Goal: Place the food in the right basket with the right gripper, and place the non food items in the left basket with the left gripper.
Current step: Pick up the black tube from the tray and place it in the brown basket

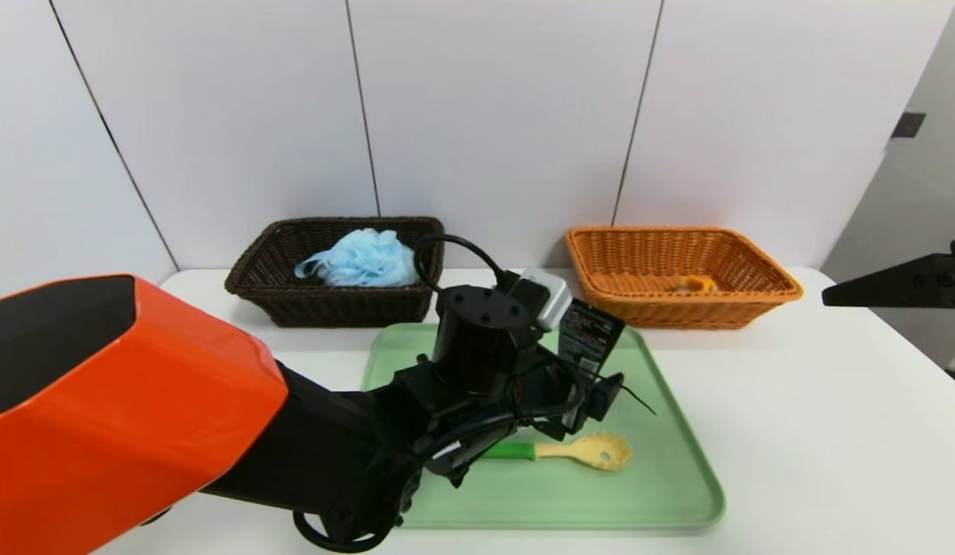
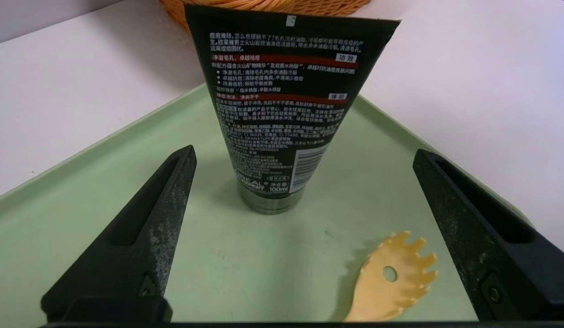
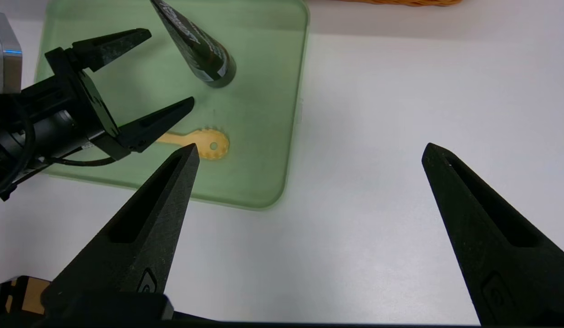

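Note:
A black face-wash tube [image 1: 590, 333] stands upright on its cap on the green tray [image 1: 662, 478]. My left gripper [image 2: 304, 150] is open just in front of the tube [image 2: 282, 105], one finger to either side of it and touching nothing. A pasta spoon [image 1: 600, 451] with a yellow head and green handle lies flat on the tray below that gripper. My right gripper [image 3: 311, 146] hangs open and empty over bare table to the right of the tray. The dark left basket [image 1: 253, 270] holds a blue bath loofah [image 1: 365, 258]. The orange right basket [image 1: 754, 254] holds a small yellow-orange item [image 1: 694, 284].
Both baskets stand at the back of the white table [image 1: 832, 432] against a white panelled wall. The left arm's orange shell [image 1: 122, 416] fills the lower left of the head view and its black wrist part hides the tray's near left part.

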